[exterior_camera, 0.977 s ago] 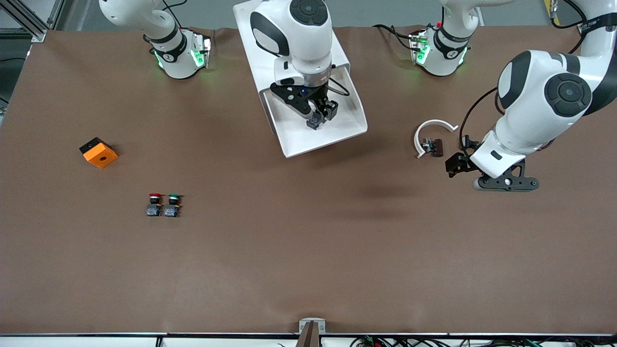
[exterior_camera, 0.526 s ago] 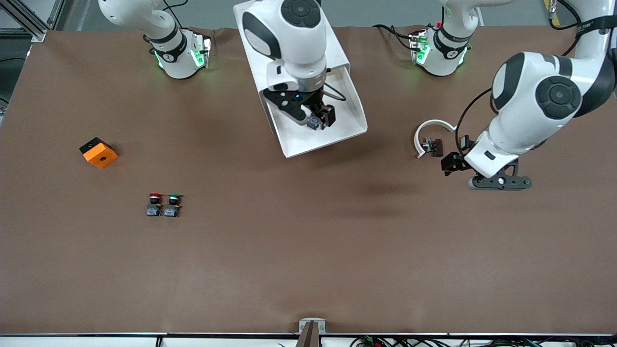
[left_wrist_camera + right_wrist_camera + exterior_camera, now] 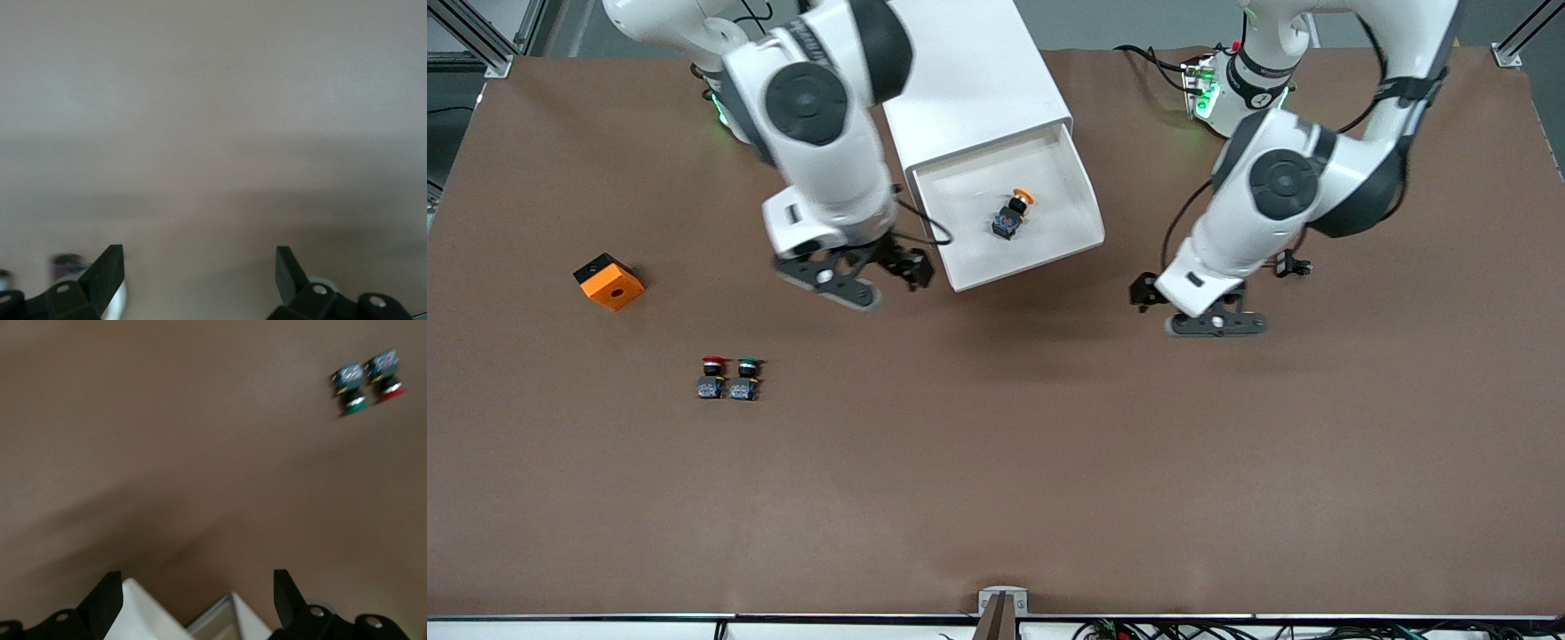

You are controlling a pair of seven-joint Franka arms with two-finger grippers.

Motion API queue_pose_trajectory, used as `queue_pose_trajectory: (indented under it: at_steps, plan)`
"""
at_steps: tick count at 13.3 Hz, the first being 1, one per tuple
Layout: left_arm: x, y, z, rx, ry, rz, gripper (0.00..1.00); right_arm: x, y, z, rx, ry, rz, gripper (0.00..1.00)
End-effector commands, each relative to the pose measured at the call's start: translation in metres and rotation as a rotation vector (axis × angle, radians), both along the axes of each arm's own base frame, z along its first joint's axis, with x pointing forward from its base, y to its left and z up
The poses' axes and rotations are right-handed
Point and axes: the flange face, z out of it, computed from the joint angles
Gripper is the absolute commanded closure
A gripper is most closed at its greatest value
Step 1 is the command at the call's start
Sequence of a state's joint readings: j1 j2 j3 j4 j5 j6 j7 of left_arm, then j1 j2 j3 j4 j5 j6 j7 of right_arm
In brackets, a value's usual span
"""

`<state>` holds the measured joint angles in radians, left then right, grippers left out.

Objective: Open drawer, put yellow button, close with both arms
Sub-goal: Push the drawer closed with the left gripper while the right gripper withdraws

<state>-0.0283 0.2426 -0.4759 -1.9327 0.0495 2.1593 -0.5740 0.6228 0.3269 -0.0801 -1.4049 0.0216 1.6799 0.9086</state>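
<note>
While the wide shallow white drawer (image 3: 1009, 213) stands pulled out from the top of the white boxy cabinet (image 3: 969, 80), the small yellow button (image 3: 1011, 213) with black collar and grey-blue base lies on its side on the drawer floor, near the middle, and nothing touches it.

The right tool (image 3: 903, 267) hangs over the brown tabletop (image 3: 996, 480) just beside the drawer's corner that is nearest to the front camera, toward the right arm's end. Its two black fingers (image 3: 107, 600) stand wide apart and hold nothing; in the right wrist view a white corner of the drawer shows between them.

The left tool (image 3: 1145, 293) is over the bare tabletop near the drawer, toward the left arm's end. Its fingers (image 3: 107, 277) are also wide apart and empty.

Two more small push-button switches stand slightly apart side by side on the tabletop, nearer to the front camera and toward the right arm's end: one with a red cap (image 3: 711, 378) and one with a green cap (image 3: 745, 379). An orange block with black edge (image 3: 608, 281) lies well apart from them, closer to that end of the tabletop.
</note>
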Motion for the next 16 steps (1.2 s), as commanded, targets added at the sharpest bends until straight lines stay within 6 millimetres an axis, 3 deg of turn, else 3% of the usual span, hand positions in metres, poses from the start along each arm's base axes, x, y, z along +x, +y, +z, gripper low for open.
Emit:
queue_pose_trajectory:
  at_steps: [1, 5, 9, 12, 16]
  plan:
    - [-0.004, -0.034, -0.019, -0.018, 0.036, 0.098, 0.0, 0.018, -0.073, 0.026, 0.011, 0.034, 0.106, 0.0]
    - [-0.047, -0.102, -0.037, 0.002, 0.096, 0.228, 0.0, 0.048, -0.182, 0.036, 0.032, 0.062, 0.251, 0.0]
    - [-0.1, -0.142, -0.044, 0.074, 0.221, 0.255, 0.0, 0.064, -0.274, 0.03, 0.051, 0.085, 0.326, 0.0]
    - [-0.14, -0.167, -0.037, 0.094, 0.323, 0.232, 0.0, 0.069, -0.311, 0.02, 0.054, 0.094, 0.342, 0.0]
    - [-0.185, -0.205, -0.034, 0.087, 0.401, 0.281, 0.0, 0.07, -0.333, 0.01, 0.055, 0.094, 0.353, 0.0]
